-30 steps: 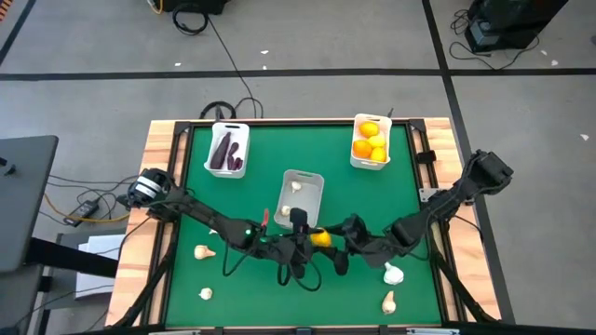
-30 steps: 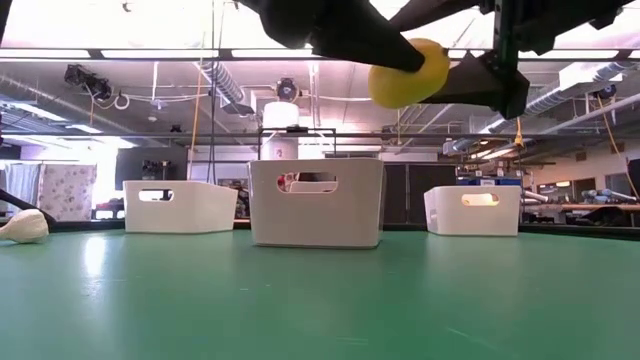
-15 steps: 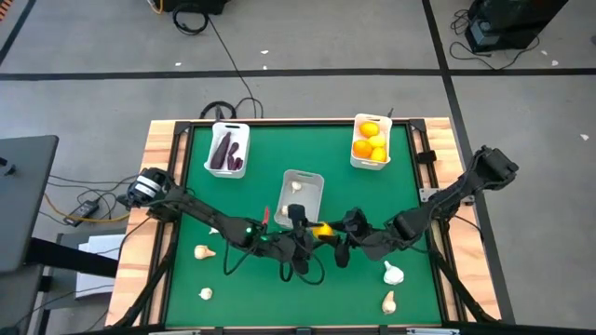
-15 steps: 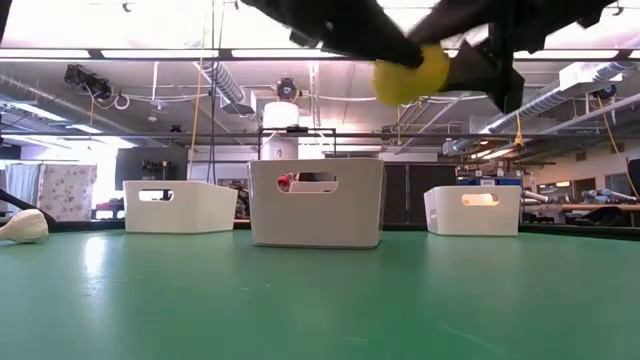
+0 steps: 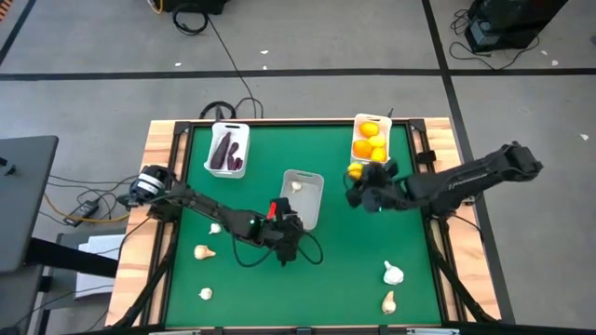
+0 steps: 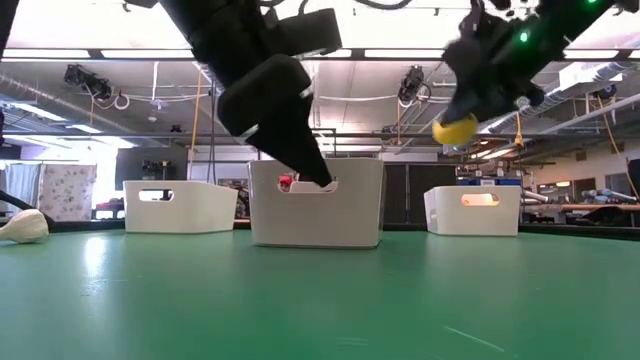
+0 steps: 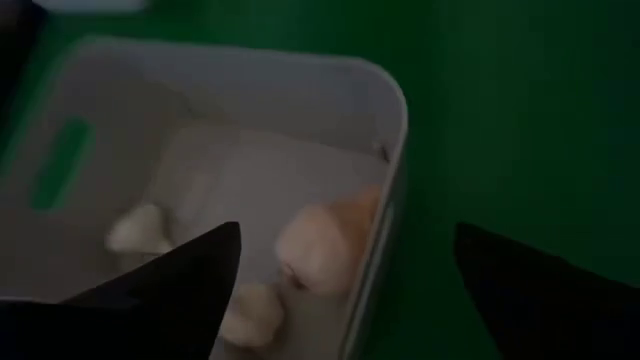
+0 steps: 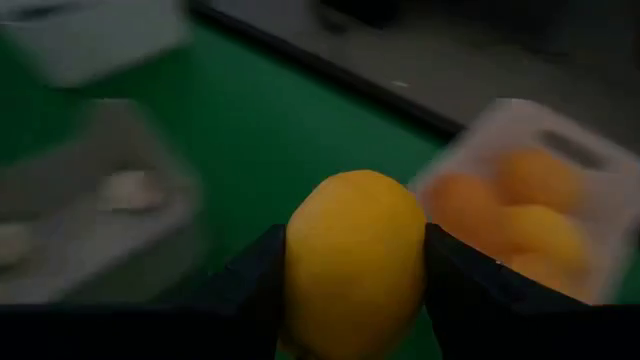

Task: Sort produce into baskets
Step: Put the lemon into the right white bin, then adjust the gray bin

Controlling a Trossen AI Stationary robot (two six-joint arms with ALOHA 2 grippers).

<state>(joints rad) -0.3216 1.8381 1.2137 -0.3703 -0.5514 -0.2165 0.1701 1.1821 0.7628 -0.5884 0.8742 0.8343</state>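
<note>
The green table (image 5: 251, 191) is bounded by a wooden rim. Open mat lies between the middle basket (image 5: 302, 196) and the 2 baskets along the far edge — the left basket (image 5: 227, 149) at 11 o'clock holding purple vegetables (image 5: 223, 152), the right basket (image 5: 371, 141) at 1 o'clock holding citrus (image 5: 365, 147).

The right gripper (image 5: 355, 174) is clamped on a smooth, rounded yellow citrus fruit (image 5: 355, 171), raised above the mat just beside the near corner of the right basket.

The left gripper (image 5: 286, 221) stands with its fingers spread and nothing between them, at the near rim of the middle basket; whitish garlic bulbs (image 7: 305, 245) lie inside.

Loose garlic (image 5: 393, 274) rests near the 5 o'clock corner, with more (image 5: 202, 251) near 8 o'clock. All 3 baskets are white, round-cornered plastic.
</note>
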